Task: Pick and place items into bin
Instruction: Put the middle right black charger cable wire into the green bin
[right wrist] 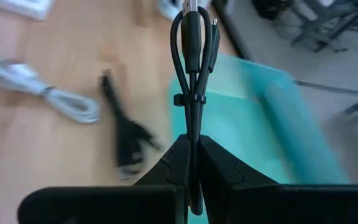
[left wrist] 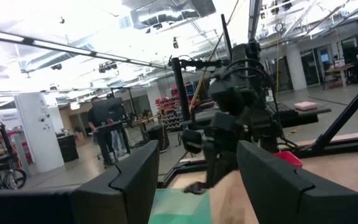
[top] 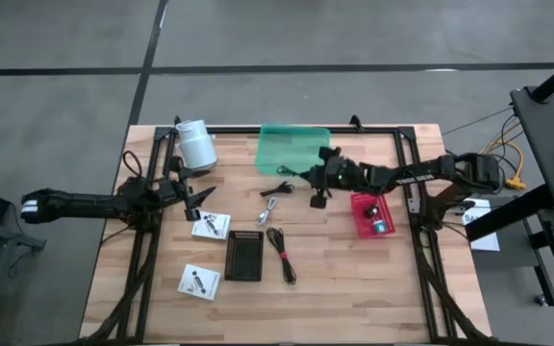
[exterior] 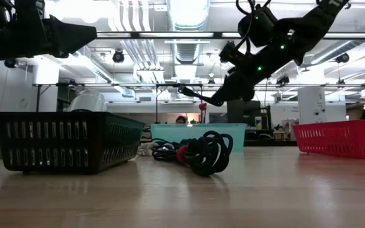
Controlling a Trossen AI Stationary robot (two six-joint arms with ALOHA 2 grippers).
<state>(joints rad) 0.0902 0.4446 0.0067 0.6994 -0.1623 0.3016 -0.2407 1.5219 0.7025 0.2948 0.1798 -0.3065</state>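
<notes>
My right gripper [top: 308,176] is shut on a bundled black cable [right wrist: 191,74] and hangs above the table by the near edge of the green bin [top: 294,149]. It also shows in the low view [exterior: 219,97]. On the table lie another black cable [top: 276,187], a white cable [top: 270,207], a red-black cable [top: 282,253] and two white cards [top: 210,226] [top: 198,281]. My left gripper [left wrist: 194,180] is open and empty, above the table's left part near the upper card. My right gripper pinches one end of the folded cable bundle [right wrist: 192,144] between its two fingers. The bundle runs on straight ahead along the fingers, its loops held by a tie. The fingers slant down toward the table's left. The cable is lifted clear of the table.
A white container [top: 196,144] stands at the far left. A black basket [top: 243,256] sits near the middle front and a red basket [top: 373,214] on the right. Black frame rails run along both sides of the table.
</notes>
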